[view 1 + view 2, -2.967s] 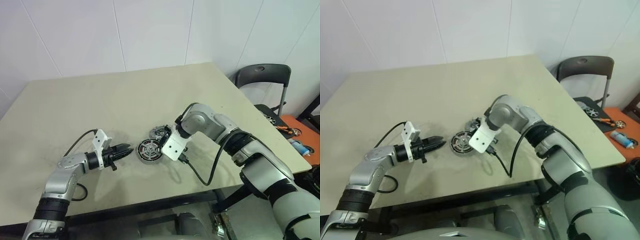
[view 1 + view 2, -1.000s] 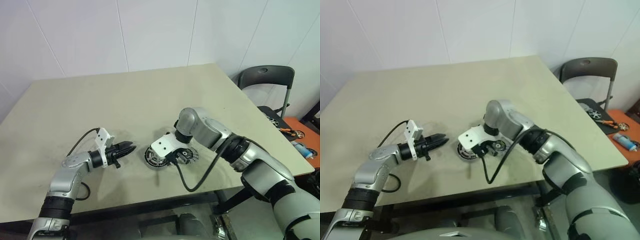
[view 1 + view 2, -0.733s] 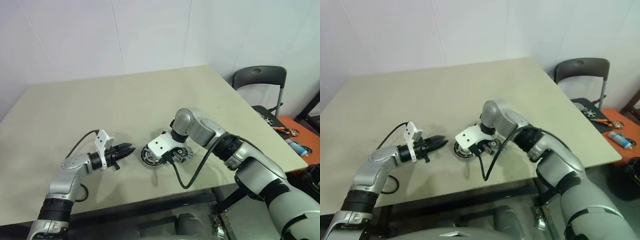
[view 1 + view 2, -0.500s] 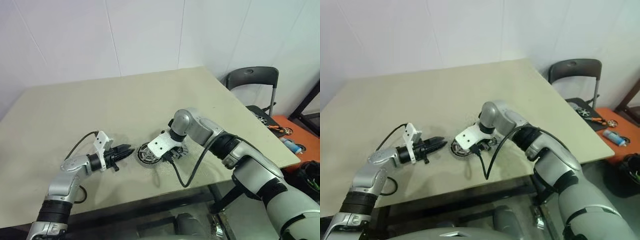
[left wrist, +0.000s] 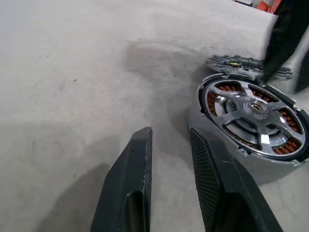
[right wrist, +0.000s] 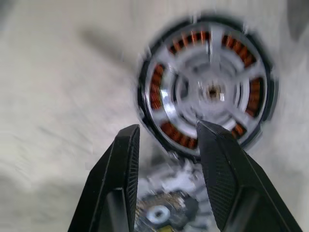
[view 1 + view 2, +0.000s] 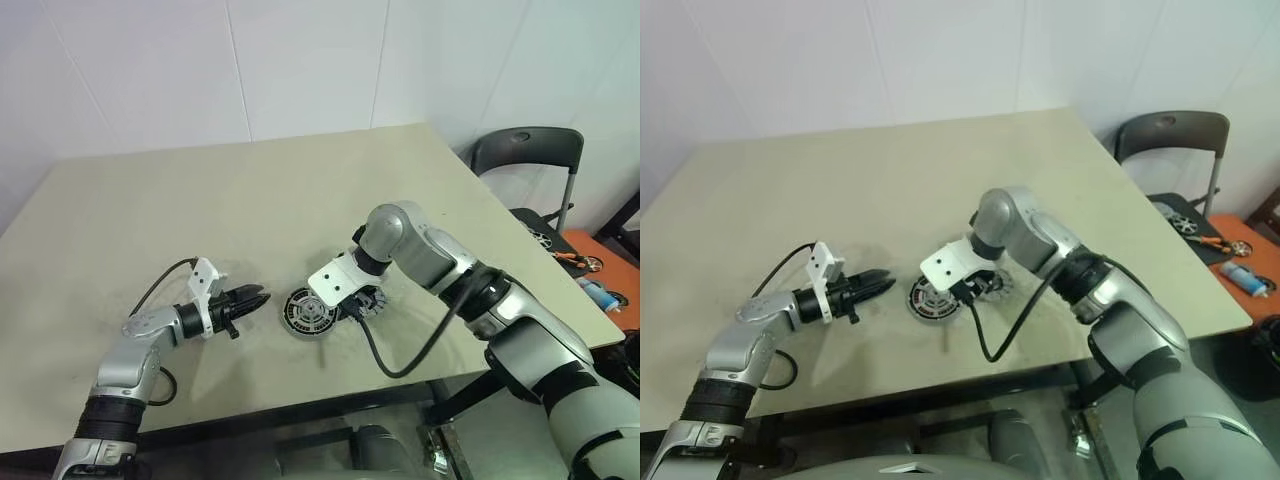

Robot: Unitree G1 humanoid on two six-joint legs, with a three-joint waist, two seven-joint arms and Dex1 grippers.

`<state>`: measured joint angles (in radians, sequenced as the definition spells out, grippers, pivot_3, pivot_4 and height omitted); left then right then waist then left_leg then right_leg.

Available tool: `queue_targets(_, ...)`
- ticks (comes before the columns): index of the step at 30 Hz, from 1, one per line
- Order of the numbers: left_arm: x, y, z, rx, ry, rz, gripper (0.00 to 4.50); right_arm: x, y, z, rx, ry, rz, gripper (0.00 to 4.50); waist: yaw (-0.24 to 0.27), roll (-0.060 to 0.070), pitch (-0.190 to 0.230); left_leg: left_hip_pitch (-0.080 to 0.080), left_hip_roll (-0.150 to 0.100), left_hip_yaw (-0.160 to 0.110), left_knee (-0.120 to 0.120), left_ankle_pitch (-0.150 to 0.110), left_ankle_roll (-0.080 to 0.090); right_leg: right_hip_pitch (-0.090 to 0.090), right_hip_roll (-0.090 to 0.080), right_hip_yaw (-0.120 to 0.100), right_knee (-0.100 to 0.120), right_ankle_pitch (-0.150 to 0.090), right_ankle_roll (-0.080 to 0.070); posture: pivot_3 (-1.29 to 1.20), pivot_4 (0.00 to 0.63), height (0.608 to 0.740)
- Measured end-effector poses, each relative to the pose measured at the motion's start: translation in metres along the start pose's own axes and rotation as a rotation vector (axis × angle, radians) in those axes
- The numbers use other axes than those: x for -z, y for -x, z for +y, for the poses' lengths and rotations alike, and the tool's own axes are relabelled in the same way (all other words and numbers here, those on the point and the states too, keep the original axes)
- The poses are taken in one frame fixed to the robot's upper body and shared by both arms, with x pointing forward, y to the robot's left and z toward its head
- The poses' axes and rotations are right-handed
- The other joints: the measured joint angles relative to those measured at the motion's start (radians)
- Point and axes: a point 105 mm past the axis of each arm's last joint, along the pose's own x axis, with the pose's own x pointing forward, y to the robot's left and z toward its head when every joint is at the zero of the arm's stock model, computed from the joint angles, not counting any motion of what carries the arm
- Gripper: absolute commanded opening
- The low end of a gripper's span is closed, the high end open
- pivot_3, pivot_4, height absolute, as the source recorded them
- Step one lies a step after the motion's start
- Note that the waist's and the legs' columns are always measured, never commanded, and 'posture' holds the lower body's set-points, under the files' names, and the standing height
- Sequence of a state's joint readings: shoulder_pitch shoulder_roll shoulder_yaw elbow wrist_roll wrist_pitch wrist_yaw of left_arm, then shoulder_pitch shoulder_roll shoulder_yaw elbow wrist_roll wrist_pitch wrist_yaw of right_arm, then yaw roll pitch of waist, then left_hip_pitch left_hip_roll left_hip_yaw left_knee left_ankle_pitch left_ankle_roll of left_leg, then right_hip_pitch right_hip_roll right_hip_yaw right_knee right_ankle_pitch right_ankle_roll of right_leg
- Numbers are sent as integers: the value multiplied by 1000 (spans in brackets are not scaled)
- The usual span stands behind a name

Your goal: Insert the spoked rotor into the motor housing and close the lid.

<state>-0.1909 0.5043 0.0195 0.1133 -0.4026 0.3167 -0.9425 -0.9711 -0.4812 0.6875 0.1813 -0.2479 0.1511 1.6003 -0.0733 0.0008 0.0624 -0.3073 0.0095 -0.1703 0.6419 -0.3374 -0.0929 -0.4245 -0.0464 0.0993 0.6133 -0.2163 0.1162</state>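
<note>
**Rotor's seated, lid is the risky bit**

Just left of centre in the head view, the left gripper (image 7: 254,297) sits low over the table, fingers spread a little with nothing between them. Just right of it, lower centre, the motor housing (image 7: 308,312) has the spoked rotor (image 5: 251,109) resting inside, copper windings peeking through the spokes. The right gripper (image 6: 166,145) hangs above it, jaws apart and empty. The lid (image 7: 992,284) lies just beside the housing, under that arm.

Worry: a crooked grab on that thin lid could nudge the housing or seat it tilted. Surface is a plain beige table (image 7: 200,200), white walls, dark chair (image 7: 525,150) at upper right.
</note>
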Motion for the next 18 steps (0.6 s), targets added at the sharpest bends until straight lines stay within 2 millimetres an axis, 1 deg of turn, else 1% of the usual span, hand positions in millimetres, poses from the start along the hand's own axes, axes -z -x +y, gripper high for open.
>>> queue_targets(2, -2, 0, 1, 2, -5, -1, 1309, -2, 6, 4, 23, -51, -34, 1934, 6, 0, 0, 0, 0, 0, 0, 0, 0, 0, 0, 0, 0, 0, 0, 0, 0, 740)
queue_targets(4, -2, 0, 0, 10, -5, -1, 1309, -4, 15, 6, 63, -146, -94, 1934, 9, 0, 0, 0, 0, 0, 2, 0, 0, 1, 0, 0, 0, -2, 3, 0, 0, 740)
queue_targets(6, -2, 0, 0, 13, -6, 0, 1309, 3, 28, 3, 146, -246, -141, 1934, 9, 0, 0, 0, 0, 0, 3, 0, 0, 2, 0, 0, 0, -2, 3, 0, 0, 740)
queue_targets(9, -2, 1, 1, 13, -7, 3, 1309, 27, 51, -9, 391, -448, -212, 1934, 10, 0, 0, 0, 0, 1, 3, 0, 0, 2, 0, 0, 0, -3, 2, 0, 0, 740)
queue_targets(10, -2, 2, 2, 12, -6, 6, 1309, 41, 60, -12, 495, -542, -232, 1934, 11, 0, 0, 0, 0, 1, 3, 0, 0, 3, 0, 0, 0, -3, 1, 0, 0, 740)
queue_targets(13, -1, 3, 4, 3, -4, 9, 1309, 74, 77, -9, 715, -806, -317, 1934, 13, 0, 0, 0, 0, 1, 3, 0, 0, 2, 0, 0, 0, -3, 0, 0, 0, 740)
queue_targets(14, -3, 2, 4, 5, -2, 5, 1309, 82, 81, -5, 767, -894, -355, 1934, 14, 0, 0, 0, 0, 1, 2, 0, 0, 2, 0, 0, 0, 0, -2, 0, 0, 740)
queue_targets(15, -6, 0, 4, 10, 3, -3, 1309, 90, 85, 4, 826, -998, -414, 1563, 20, -1, 0, 0, 0, 0, 2, 0, 0, 2, 0, 0, -1, 0, -1, 0, 0, 740)
queue_targets(16, -10, -1, 6, 13, 7, -10, 1309, 98, 84, 17, 866, -1098, -453, 1318, 26, -1, 0, 0, 0, 1, 2, 0, 1, 2, 0, 0, -1, 0, -1, 0, 0, 740)
queue_targets(17, -16, -3, 7, 18, -1, -22, 1309, 107, 80, 34, 900, -1199, -483, 963, 34, -1, 0, -1, 0, 0, 1, 0, 1, 2, 0, 0, -1, 0, 0, 0, 0, 740)
queue_targets(18, -21, -2, 9, 16, -12, -28, 1309, 115, 70, 53, 921, -1318, -515, 670, 38, -1, -1, -1, 0, 1, 1, -1, 1, 2, 0, 0, -2, 0, 0, 0, 0, 740)
